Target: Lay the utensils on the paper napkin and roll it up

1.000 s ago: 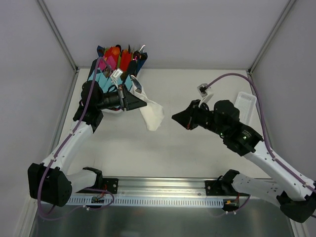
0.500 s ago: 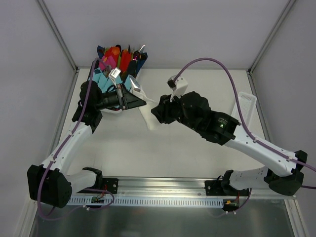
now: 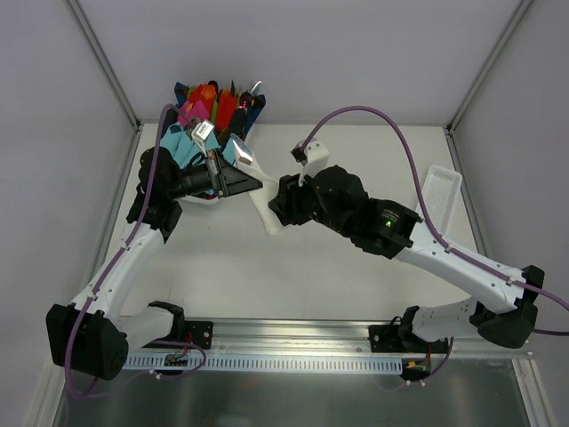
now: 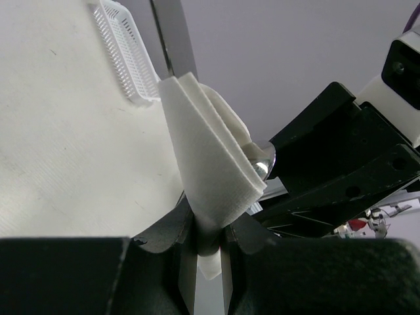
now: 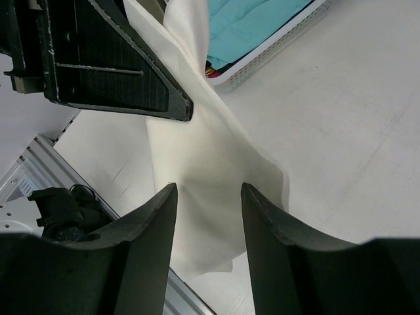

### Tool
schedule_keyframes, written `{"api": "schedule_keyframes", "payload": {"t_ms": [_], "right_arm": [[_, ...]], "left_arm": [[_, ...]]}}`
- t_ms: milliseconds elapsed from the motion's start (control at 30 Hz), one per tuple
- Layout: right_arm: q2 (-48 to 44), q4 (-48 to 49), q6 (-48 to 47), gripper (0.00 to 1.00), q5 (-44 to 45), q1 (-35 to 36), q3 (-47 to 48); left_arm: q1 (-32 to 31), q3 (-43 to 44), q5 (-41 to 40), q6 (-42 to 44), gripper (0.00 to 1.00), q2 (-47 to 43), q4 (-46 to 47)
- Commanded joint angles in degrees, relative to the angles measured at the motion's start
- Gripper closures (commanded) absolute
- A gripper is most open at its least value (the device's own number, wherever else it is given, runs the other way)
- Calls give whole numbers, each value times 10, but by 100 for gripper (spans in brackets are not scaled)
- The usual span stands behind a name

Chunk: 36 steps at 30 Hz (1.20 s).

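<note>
Above worktop (image 3: 356, 169) centre, top view: left gripper (image 3: 255, 183) holds paper napkin (image 3: 267, 216) aloft, folded; right gripper (image 3: 277, 206) close beside. Left wrist: jaws clamped on napkin edge. Right wrist: jaws apart, empty, napkin just ahead. Judged midway: utensils already in napkin, rolling unfinished

Hanging napkin (image 3: 267, 218) mid-table, basket (image 5: 272, 47) far left, tray (image 3: 442, 191) right edge, open tabletop (image 3: 267, 285) nearer.
</note>
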Motion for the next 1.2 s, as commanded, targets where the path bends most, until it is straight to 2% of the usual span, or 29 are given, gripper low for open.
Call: {"api": "schedule_keyframes", "payload": {"t_ms": [0,367,633,1167], "right_arm": [[-5,4,7,52,-8,-1,2],[-25,24,40,41,-66,-35,-30],[-44,55,35,39,-75,-43,-50],[-7,72,31,43,-139,-51,-26]], "left_arm": [[4,11,21,-26,100,-19,55],[4,-7,33,-65,100,-12,108],[4,-18,42,-73,100,-11,111],[3,-28,45,-93,100,-10,128]]}}
